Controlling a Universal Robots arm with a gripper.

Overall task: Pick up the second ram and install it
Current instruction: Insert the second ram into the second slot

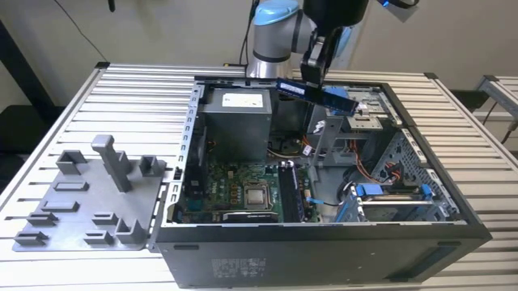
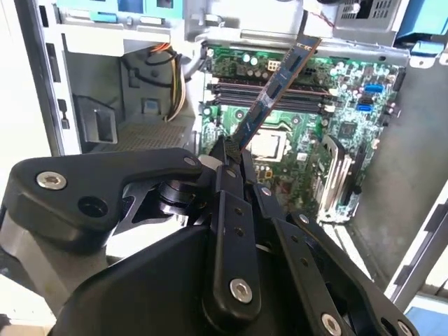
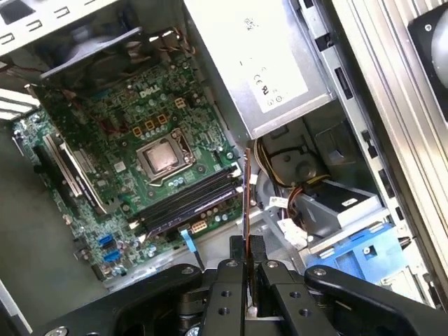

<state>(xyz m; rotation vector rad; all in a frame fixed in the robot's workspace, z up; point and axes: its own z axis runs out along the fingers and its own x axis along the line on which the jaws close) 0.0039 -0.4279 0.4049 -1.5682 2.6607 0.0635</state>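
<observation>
Slatted metal table (image 1: pixel 73 103) carries open computer case (image 1: pixel 324 260); grey fixture tray (image 1: pixel 81 206) just beside. Inside case: motherboard (image 1: pixel 222 185), power supply (image 1: pixel 235 124). Gripper (image 1: pixel 312 79) clamps second ram (image 1: pixel 336 100) above case, clear of motherboard.

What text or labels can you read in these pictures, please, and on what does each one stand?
Label on the power supply: print too small to read.
Sticker on the case: blurred, unreadable.
Fine white print on the motherboard: too small to read.
The second ram, held in the gripper: no legible text.
</observation>
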